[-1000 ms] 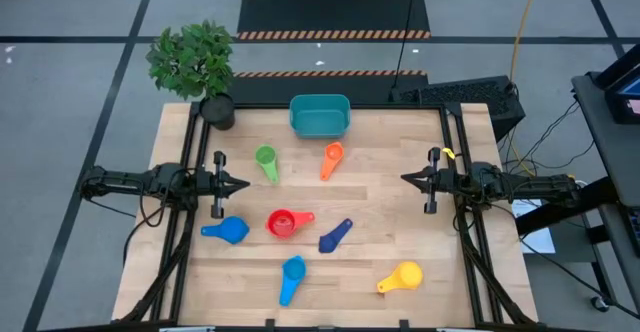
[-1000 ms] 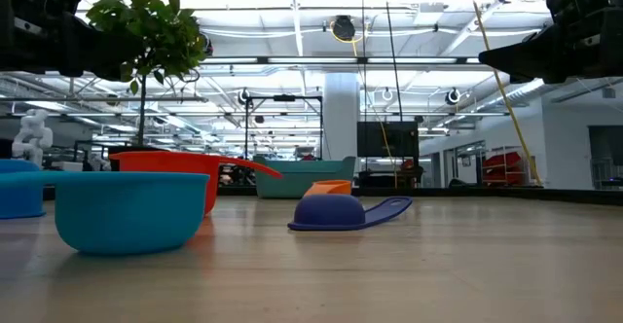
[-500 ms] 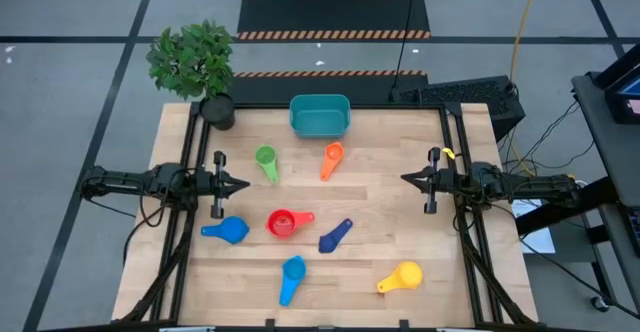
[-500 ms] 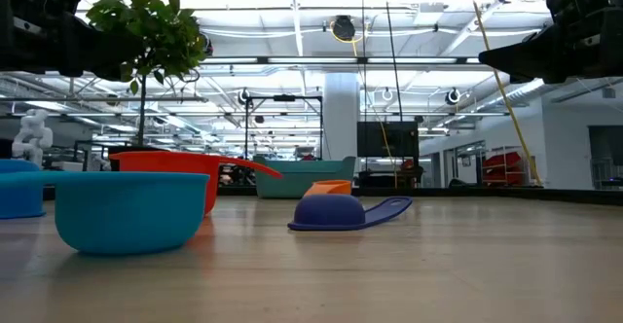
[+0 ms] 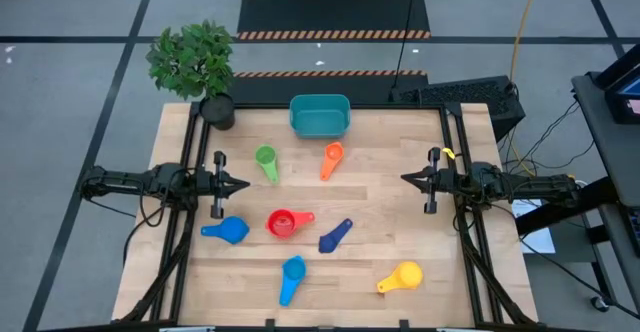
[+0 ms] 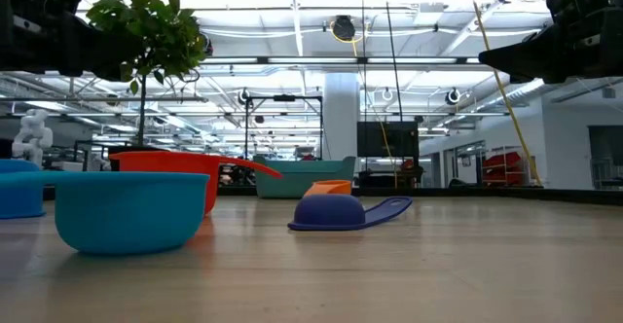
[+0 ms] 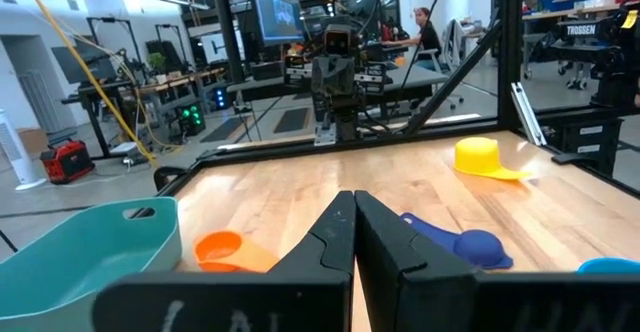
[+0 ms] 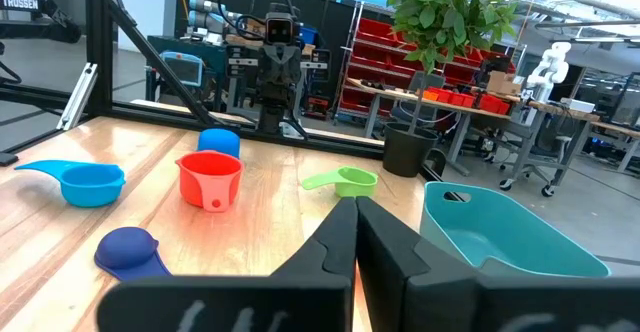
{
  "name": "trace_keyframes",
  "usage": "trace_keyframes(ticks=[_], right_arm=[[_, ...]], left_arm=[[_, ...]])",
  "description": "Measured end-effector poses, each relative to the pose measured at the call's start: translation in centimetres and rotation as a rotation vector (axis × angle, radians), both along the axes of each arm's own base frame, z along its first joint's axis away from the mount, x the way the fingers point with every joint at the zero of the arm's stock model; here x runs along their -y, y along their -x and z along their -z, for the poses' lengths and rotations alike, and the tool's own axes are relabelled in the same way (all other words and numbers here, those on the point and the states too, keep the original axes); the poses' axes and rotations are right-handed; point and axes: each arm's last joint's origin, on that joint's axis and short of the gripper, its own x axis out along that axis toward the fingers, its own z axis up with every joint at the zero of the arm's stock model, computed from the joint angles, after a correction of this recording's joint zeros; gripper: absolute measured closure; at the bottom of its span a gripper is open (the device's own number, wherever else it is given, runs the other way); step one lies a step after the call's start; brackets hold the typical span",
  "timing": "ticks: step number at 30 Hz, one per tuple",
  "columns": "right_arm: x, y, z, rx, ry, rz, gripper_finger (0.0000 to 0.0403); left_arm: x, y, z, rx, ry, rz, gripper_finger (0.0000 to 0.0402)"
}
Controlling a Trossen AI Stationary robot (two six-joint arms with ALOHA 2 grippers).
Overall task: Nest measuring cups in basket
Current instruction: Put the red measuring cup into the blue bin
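Several measuring cups lie apart on the wooden table: green (image 5: 266, 159), orange (image 5: 332, 157), red (image 5: 284, 222), dark blue (image 5: 335, 236), yellow (image 5: 402, 276) and two lighter blue ones (image 5: 230, 230) (image 5: 292, 275). The dark blue cup lies mouth down (image 6: 341, 211). The teal basket (image 5: 320, 117) stands at the table's far edge with nothing in it. My left gripper (image 5: 245, 185) hangs shut above the table's left side and points level toward the middle. My right gripper (image 5: 405, 179) hangs shut above the right side, facing it. Neither touches anything.
A potted plant in a black pot (image 5: 216, 109) stands at the far left corner, beside the basket. Black frame rails (image 5: 190, 222) (image 5: 470, 232) run along the table's left and right sides. Bare wood lies between the cups and at the near right.
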Motion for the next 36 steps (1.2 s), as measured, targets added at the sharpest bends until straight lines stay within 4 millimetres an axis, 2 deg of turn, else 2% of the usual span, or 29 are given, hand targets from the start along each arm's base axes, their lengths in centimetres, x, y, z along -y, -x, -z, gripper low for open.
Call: trace_keyframes(ticks=[6, 13, 16, 21, 24, 31, 36], right_arm=[[0.0, 0.0, 0.0, 0.000, 0.000, 0.000, 0.0403], [0.0, 0.0, -0.3, 0.033, -0.026, -0.002, 0.0403], [0.0, 0.1, -0.9, 0.118, -0.209, -0.018, 0.0403], [0.0, 0.2, -1.6, 0.218, -0.511, -0.062, 0.0403], [0.0, 0.2, -1.6, 0.223, -0.586, -0.071, 0.0403], [0.0, 0.2, -1.5, 0.215, -0.549, -0.064, 0.0403], [0.0, 0.1, -1.1, 0.175, -0.554, -0.053, 0.0403]], left_arm=[[0.0, 0.0, 0.0, 0.000, 0.009, 0.000, 0.0396], [0.1, 0.1, -1.0, 0.075, 0.136, 0.035, 0.0396], [0.4, 0.0, -1.9, 0.061, 0.139, 0.056, 0.0396], [0.6, -0.5, -4.0, -0.069, 0.122, 0.025, 0.0396], [1.0, -1.5, -5.8, -0.161, 0.089, 0.003, 0.0396], [3.4, -5.0, -9.2, -0.359, -0.083, 0.113, 0.0396], [6.2, -7.0, -9.0, -0.487, -0.213, 0.178, 0.0387]])
